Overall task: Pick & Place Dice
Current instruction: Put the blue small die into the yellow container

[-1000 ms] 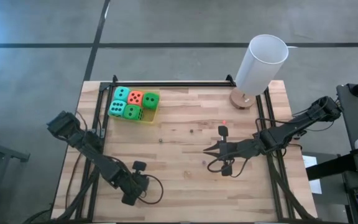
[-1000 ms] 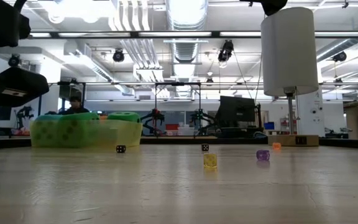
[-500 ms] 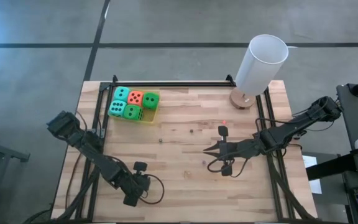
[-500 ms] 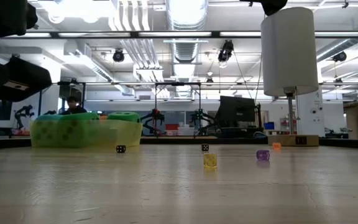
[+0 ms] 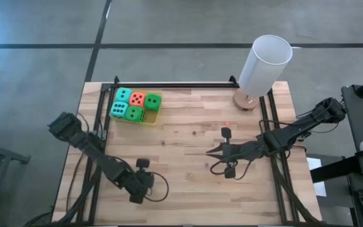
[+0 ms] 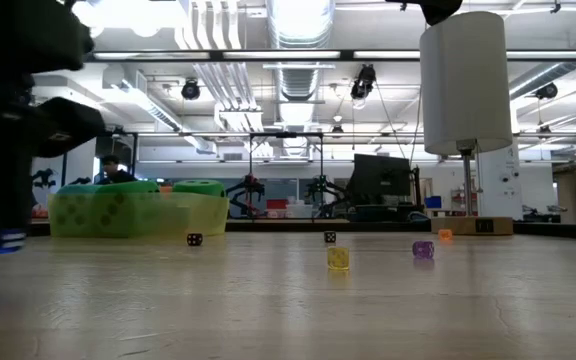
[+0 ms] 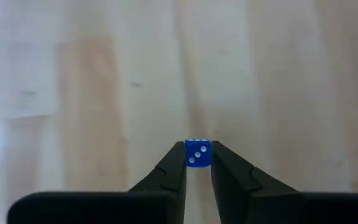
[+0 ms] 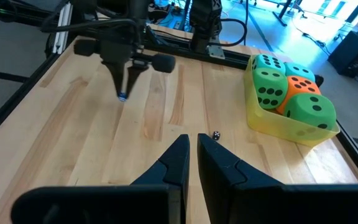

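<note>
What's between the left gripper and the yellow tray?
Mostly bare wood. One tiny black die lies near the tray, just off the line from the left gripper, shut on a blue die. Right wrist view shows it.

No words, brand names, labels or printed numerals can be read anywhere in these views. The only countable marks are pips: a small blue die (image 7: 197, 154) shows a face of three white pips, and among the large dice in the yellow tray (image 8: 278, 121), a green die (image 8: 271, 88) shows a face of six black pips. The pips on the tiny dice lying on the surface (image 5: 188, 183) are too small or too hidden to count.
</note>
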